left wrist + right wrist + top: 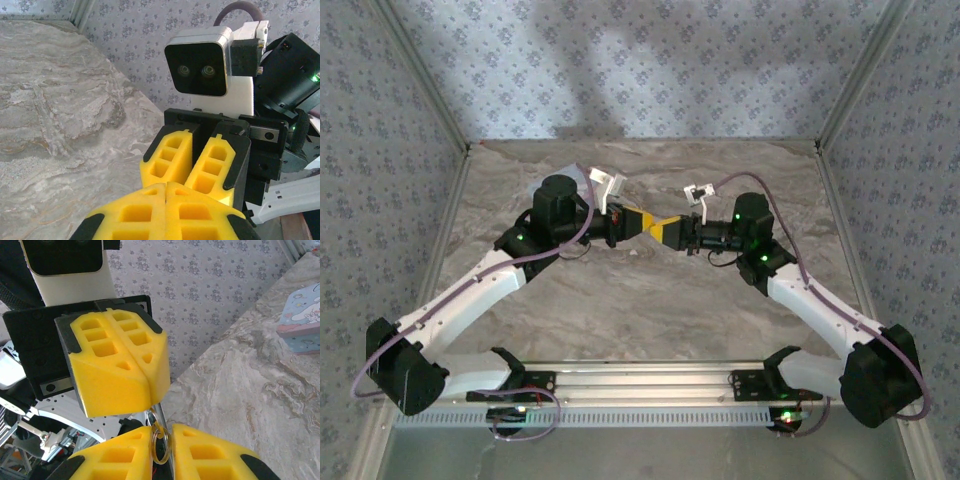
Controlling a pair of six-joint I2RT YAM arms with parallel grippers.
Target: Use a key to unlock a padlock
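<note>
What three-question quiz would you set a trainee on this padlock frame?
1. True or false: the left gripper has its fingers pressed together.
2. What sits between the fingertips of the right gripper? A) a gold key ring B) a screwdriver C) a coin
3. What rests on the table at the right wrist view's right edge?
Key: 1 true; 2 A; 3 a pastel cartoon-printed box.

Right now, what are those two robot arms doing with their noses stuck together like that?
The two arms are tip to tip above the middle of the table. The right gripper has a small gold key ring between its yellow fingers, and a silvery bit of metal pokes up towards the left gripper, whose fingers are pressed shut. Whether the key is in a lock yet is hidden by the fingers.
</note>
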